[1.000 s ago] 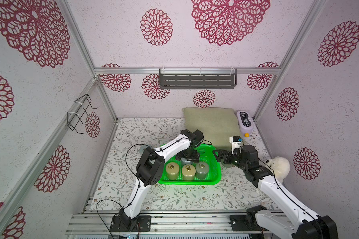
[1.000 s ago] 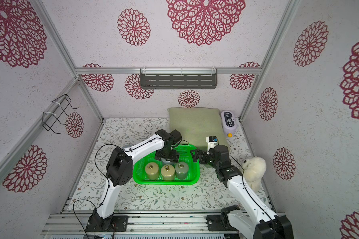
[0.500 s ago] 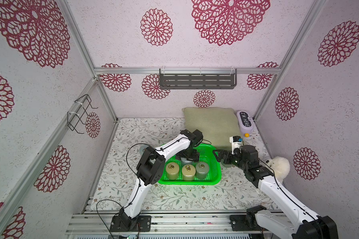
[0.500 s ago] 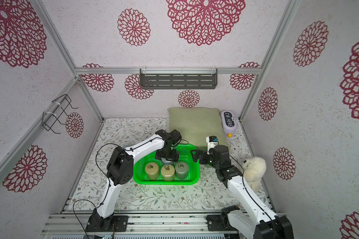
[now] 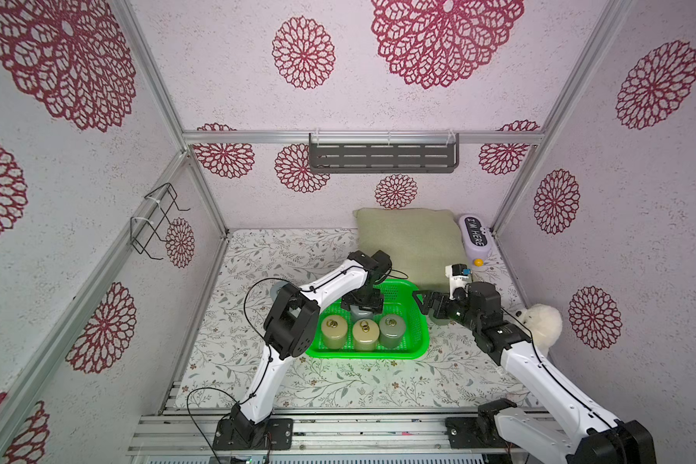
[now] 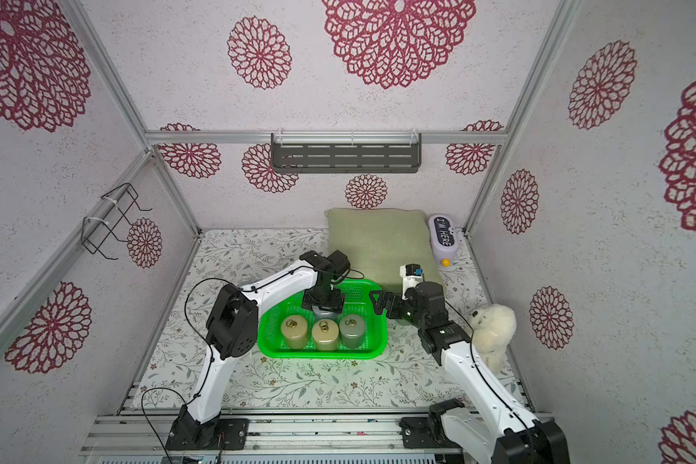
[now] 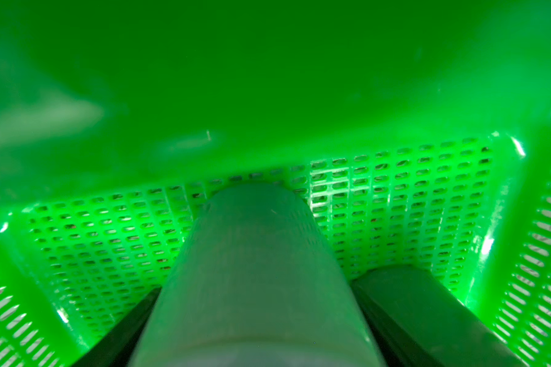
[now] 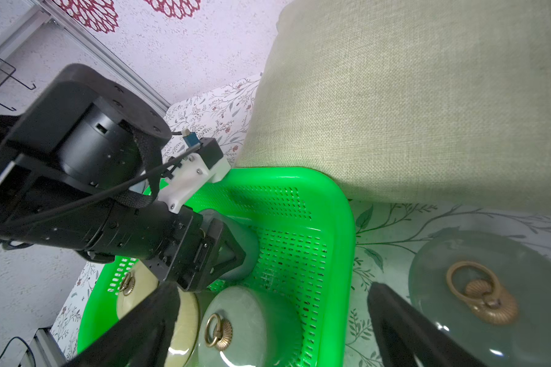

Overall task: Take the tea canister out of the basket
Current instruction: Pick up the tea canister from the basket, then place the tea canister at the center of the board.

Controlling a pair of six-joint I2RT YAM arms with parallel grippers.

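Observation:
The green basket (image 5: 378,355) (image 6: 322,354) stands mid-table. Three lidded canisters fill its front row, pale yellow-green (image 5: 333,331), tan (image 5: 365,334) and grey-green (image 5: 390,330). In the back row a grey-green tea canister (image 5: 360,313) (image 7: 255,254) stands on the basket floor. My left gripper (image 5: 362,303) (image 7: 258,286) reaches down over it, a dark finger (image 7: 395,317) against each side with no gap showing. My right gripper (image 5: 424,305) (image 8: 274,333) hangs open beside the basket's right rim (image 8: 341,254), holding nothing.
A grey-green lidded canister with a brass ring stands on the mat right of the basket. An olive pillow (image 5: 408,241) touches the basket's back. A purple sign (image 5: 476,240), a white plush toy (image 5: 541,325), a grey wall shelf (image 5: 382,154) and a wire rack (image 5: 157,221) surround the area.
The left gripper's fingers have drawn in around the back-row canister. The right arm and the basket have stayed put.

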